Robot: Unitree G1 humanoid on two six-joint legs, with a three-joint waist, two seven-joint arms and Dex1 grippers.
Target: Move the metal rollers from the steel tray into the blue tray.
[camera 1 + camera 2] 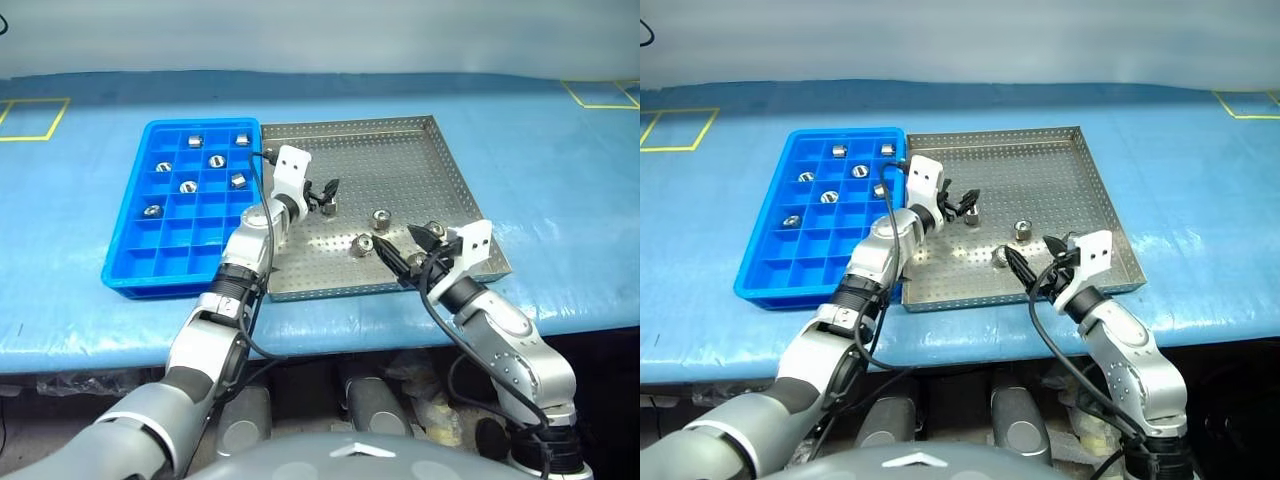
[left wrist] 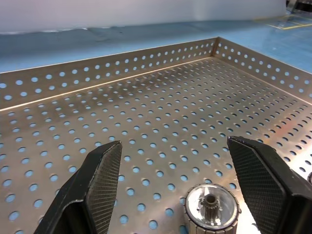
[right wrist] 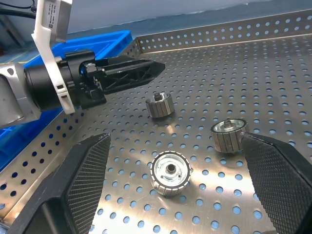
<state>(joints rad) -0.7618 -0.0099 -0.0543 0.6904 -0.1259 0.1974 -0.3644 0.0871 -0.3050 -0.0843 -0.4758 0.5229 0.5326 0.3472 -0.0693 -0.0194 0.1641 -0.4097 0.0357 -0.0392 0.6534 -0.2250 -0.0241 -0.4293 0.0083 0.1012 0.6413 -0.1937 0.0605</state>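
A long table covered in blue sheeting (image 1: 560,170) holds two trays side by side, their edges touching. On the robot's left sits the blue tray (image 1: 130,265), a bright plastic rectangle divided into a grid of small square compartments. Seven metal rollers rest in its far half, each in its own compartment, for example one in the back row (image 1: 196,140) and one nearer the left wall (image 1: 152,210); the near rows hold nothing. On the right sits the steel tray (image 1: 420,160), a square silver tray with a perforated floor and a low raised rim. Five shiny rollers stand on its floor toward the near half: one by the left gripper (image 1: 328,207), one further right (image 1: 381,218), one nearer the front (image 1: 362,244), and two by the right gripper's fingers, partly hidden behind the right arm. The left gripper (image 1: 326,190) reaches in over the steel tray from the blue tray's side, roughly level, its two black fingers spread apart with the nearest roller (image 2: 211,209) just below and between the fingertips (image 2: 105,178), not gripped. The right gripper (image 1: 407,249) hovers over the steel tray's near right part, its fingers (image 3: 87,170) spread wide and holding nothing, with two rollers on the floor just ahead of them (image 3: 170,172) (image 3: 228,135).
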